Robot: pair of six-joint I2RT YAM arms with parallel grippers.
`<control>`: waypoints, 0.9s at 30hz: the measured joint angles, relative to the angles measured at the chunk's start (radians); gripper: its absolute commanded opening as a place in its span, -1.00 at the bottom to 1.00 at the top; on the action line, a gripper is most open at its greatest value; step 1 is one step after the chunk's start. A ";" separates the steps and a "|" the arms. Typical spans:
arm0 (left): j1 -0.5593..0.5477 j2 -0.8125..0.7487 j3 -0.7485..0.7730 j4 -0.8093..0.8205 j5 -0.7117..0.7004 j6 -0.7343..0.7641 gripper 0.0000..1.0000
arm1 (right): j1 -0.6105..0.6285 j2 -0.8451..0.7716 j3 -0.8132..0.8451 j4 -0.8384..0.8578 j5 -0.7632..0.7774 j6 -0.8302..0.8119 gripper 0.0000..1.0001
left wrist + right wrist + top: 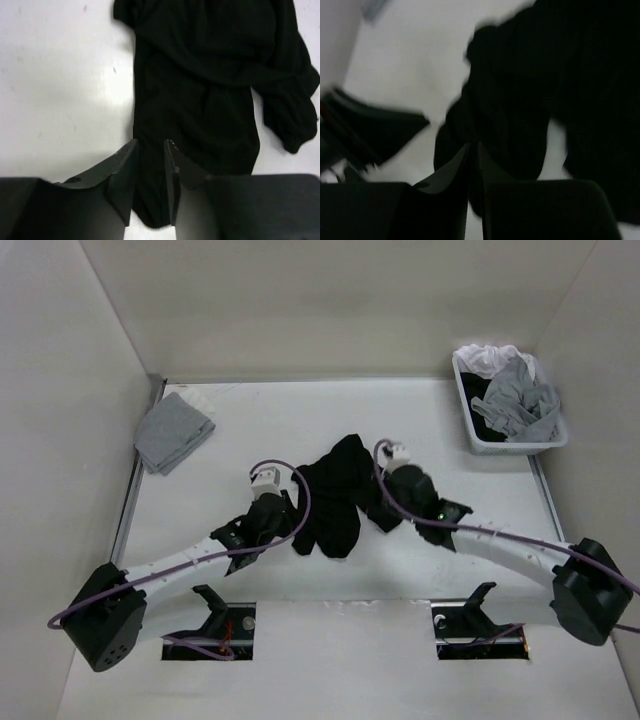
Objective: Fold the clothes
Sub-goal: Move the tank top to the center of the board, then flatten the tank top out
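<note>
The black T-shirt (335,490) is lying bunched up in the middle of the tabletop (250,420), right between the two arms — not spread flat at all. It's looking thin, floppy and light, so I'm guessing it'll sag and drag rather than hold any shape, and a single pinch point won't be controlling much of it. I'm thinking hem corners or shoulder seams are the spots to grab, one per side.

The left tool (150,146) is sitting part-open, hovering above the shirt's left side with cloth below its fingers — it's not actually pinching. The right tool (473,150) is looking almost closed well above the fabric, but that view is blurry and dark, so I'm not calling whether it's got anything.
</note>
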 measured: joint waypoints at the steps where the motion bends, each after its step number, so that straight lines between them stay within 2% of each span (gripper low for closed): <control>1: -0.014 -0.019 0.000 -0.035 -0.004 -0.018 -0.35 | 0.067 -0.021 -0.045 -0.035 0.018 0.013 -0.46; 4: -0.062 -0.079 0.000 -0.137 -0.011 -0.077 -0.13 | 0.237 -0.066 -0.134 -0.139 0.073 0.066 -0.18; 7: -0.109 -0.109 0.000 -0.216 -0.012 -0.119 0.02 | 0.341 -0.081 -0.163 -0.190 0.124 0.126 -0.10; 11: -0.151 -0.077 0.000 -0.257 -0.002 -0.143 0.05 | 0.378 -0.028 -0.166 -0.167 0.156 0.181 -0.06; 17: -0.163 0.051 -0.003 -0.218 0.012 -0.143 -0.02 | 0.378 0.111 -0.166 -0.137 0.187 0.221 -0.08; 19: -0.162 0.070 -0.003 -0.181 0.021 -0.143 -0.13 | 0.376 0.133 -0.166 -0.121 0.194 0.233 -0.16; 23: -0.158 0.109 -0.003 -0.122 0.041 -0.138 -0.51 | 0.370 0.169 -0.165 -0.065 0.192 0.249 -0.42; 27: -0.149 0.122 -0.003 -0.108 0.057 -0.130 -0.82 | 0.368 0.192 -0.165 -0.022 0.193 0.259 -0.91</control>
